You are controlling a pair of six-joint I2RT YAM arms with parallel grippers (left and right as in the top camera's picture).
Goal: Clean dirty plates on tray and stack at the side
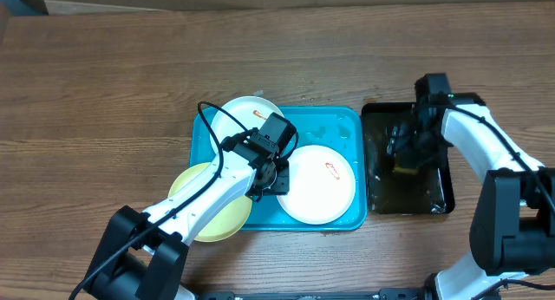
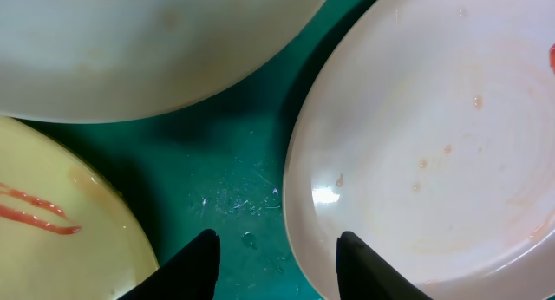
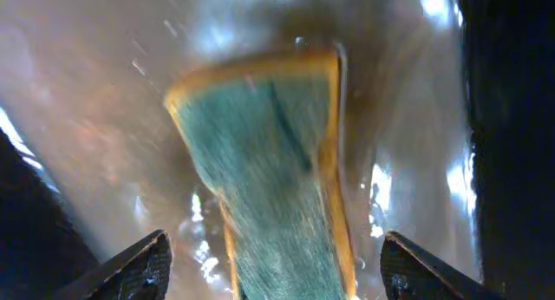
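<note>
The turquoise tray point(image 1: 334, 127) lies mid-table. One white plate point(image 1: 316, 185) with an orange-red smear rests in its right half. A second white plate point(image 1: 243, 116) leans over the tray's far left rim. The pale yellow plate point(image 1: 204, 209) overlaps the tray's left edge and carries red streaks point(image 2: 35, 215). My left gripper point(image 1: 276, 174) hangs open low over the tray floor point(image 2: 234, 170), with the smeared white plate's rim point(image 2: 295, 205) between its fingers. My right gripper point(image 3: 273, 261) is open over a green and yellow sponge point(image 3: 277, 179), with gaps on both sides.
A smaller black tray point(image 1: 434, 196) holding shiny water sits right of the turquoise one, with the sponge point(image 1: 408, 167) lying in it. Bare wooden table point(image 1: 104, 92) surrounds both trays. The left arm's cable loops above the far white plate.
</note>
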